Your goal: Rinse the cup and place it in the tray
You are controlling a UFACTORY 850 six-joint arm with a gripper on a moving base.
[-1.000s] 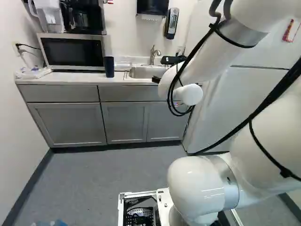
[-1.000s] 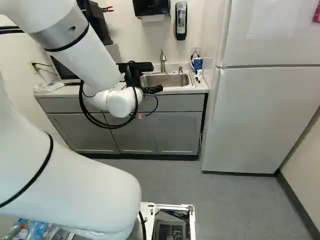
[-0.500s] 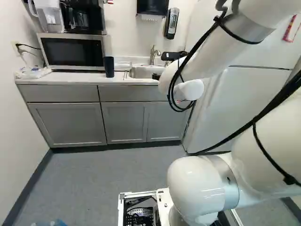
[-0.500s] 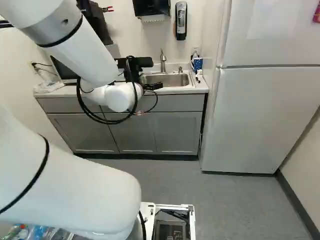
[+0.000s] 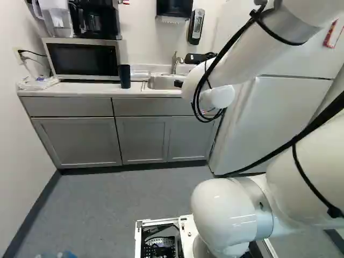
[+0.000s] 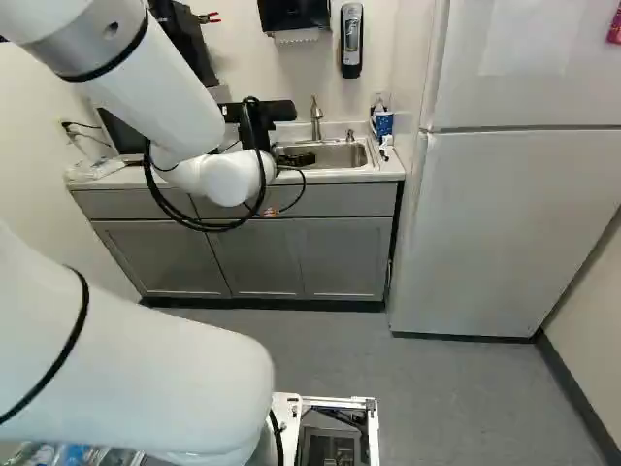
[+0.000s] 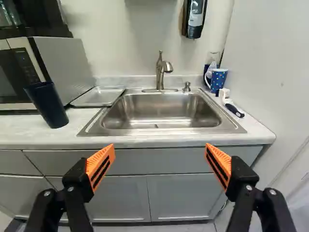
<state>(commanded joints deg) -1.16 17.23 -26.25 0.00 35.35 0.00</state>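
Note:
In the right base view my gripper [image 6: 297, 159] shows dark against the front of the sink [image 6: 361, 157]. Seen from the wrist, the gripper [image 7: 160, 162] stands open, its orange pads wide apart and nothing between them. Ahead of it lies the empty steel basin [image 7: 161, 115] under the faucet [image 7: 161, 72]. A dark blue cup [image 7: 48, 105] stands on the counter left of the sink, beside the microwave. The flat metal tray [image 7: 99, 97] lies between that cup and the basin. A blue dotted mug [image 7: 218, 80] stands at the sink's back right corner.
The microwave [image 5: 82, 59] sits left of the tray. A brush [image 7: 232, 107] lies on the counter right of the sink. The fridge [image 6: 514, 223] stands right of the counter; a soap dispenser [image 6: 351, 41] hangs on the wall. Cabinets [image 7: 120, 198] front the counter.
The arm has shifted a little, carrying the open gripper forward and up against the sink in the right base view. The base, cup, tray and mug have not visibly moved.

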